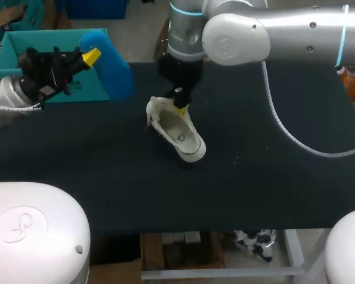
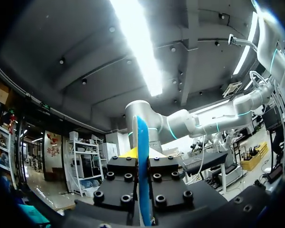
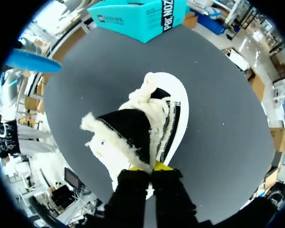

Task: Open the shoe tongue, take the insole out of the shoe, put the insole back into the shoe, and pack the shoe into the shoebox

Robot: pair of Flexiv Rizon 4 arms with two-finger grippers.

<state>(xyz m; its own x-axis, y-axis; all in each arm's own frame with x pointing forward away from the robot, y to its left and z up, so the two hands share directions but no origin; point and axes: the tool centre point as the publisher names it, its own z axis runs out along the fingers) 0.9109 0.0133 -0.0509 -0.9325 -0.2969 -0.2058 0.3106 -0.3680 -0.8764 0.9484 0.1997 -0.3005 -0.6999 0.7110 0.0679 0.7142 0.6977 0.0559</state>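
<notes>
A white shoe [image 1: 178, 131] with fleecy lining lies on the dark table [image 1: 254, 183], a little left of the middle. My right gripper [image 1: 180, 107] comes down onto its upper end. In the right wrist view the right gripper [image 3: 151, 167] is shut on the edge of the black shoe tongue [image 3: 126, 130], which is folded up out of the shoe [image 3: 173, 107]. At the far left my left gripper [image 1: 90, 57] is raised above the table, shut on the blue insole [image 1: 111, 66]. The left wrist view shows the insole [image 2: 142, 142] edge-on, clamped upright between the fingers of the left gripper [image 2: 142, 159].
The open teal shoebox [image 1: 44, 44] stands at the table's back left corner, behind my left arm; the shoebox [image 3: 133, 16] lies ahead of the shoe in the right wrist view. A grey cable [image 1: 284, 133] from my right arm hangs over the table's right half.
</notes>
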